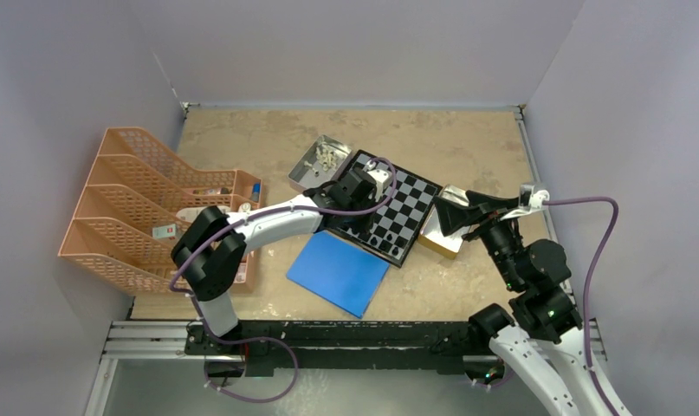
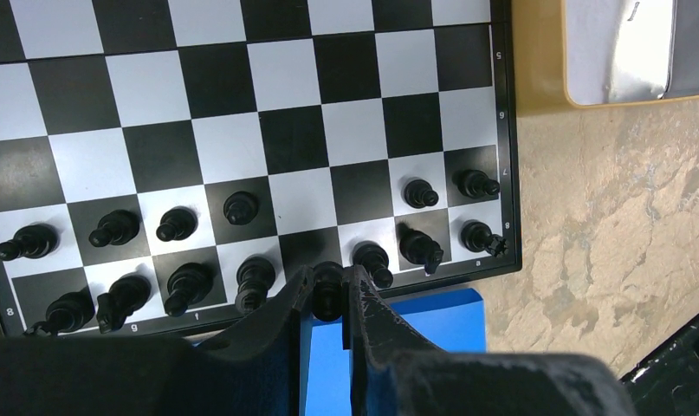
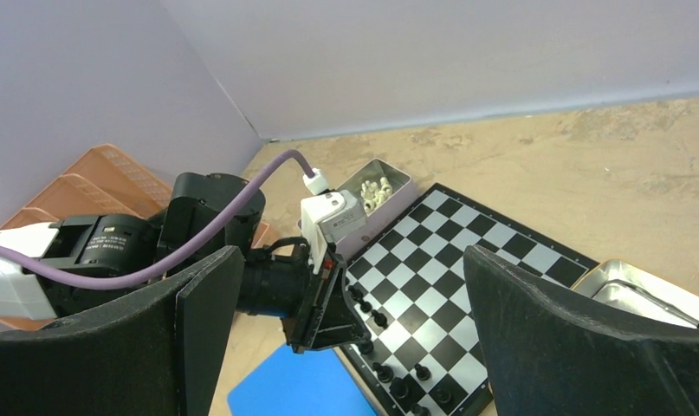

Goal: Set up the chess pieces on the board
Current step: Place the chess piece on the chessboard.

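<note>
Black chess pieces point(image 2: 177, 223) fill most of the two nearest rows of the board point(image 2: 294, 139) in the left wrist view. The left gripper point(image 2: 329, 279) is clamped on one more black piece point(image 2: 328, 299) at the near-edge row, just beside the blue sheet point(image 2: 415, 338). The right gripper point(image 3: 354, 260) hangs spread wide beside the board.

Both my arms look alike. The left arm point(image 1: 276, 217) and the right arm point(image 1: 536, 362) have glossy white shell links set between chunky matte black joint housings point(image 1: 209, 253). A purple cable point(image 1: 603, 251) loops along each arm and ends in a white plug at a small white camera block point(image 3: 333, 217) on the wrist. One black wrist cylinder carries a white printed label point(image 3: 103, 246), too small for me to read. The right fingers point(image 3: 579, 338) are broad matte black wedges.
</note>
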Robot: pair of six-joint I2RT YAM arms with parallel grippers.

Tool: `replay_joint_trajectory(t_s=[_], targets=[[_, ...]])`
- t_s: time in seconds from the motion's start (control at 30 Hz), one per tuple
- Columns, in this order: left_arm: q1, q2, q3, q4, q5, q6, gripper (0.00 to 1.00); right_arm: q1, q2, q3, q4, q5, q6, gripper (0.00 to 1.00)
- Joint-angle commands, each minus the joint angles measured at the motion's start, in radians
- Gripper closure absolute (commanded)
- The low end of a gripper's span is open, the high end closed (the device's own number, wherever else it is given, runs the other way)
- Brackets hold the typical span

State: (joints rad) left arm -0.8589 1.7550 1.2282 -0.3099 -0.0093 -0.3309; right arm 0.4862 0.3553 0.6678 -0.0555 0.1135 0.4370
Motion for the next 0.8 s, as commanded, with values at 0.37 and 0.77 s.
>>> replay_joint_trajectory(t_s=[0.37, 0.77], targets=[[-0.002, 0.021, -0.024, 0.056, -0.014, -0.005, 0.94, 0.002, 0.000, 0.039, 0.020, 0.010, 0.001, 0.01], [-0.002, 0.042, -0.024, 0.072, -0.029, 0.013, 0.92, 0.002, 0.003, 0.032, 0.029, -0.002, -0.007, 0.01]])
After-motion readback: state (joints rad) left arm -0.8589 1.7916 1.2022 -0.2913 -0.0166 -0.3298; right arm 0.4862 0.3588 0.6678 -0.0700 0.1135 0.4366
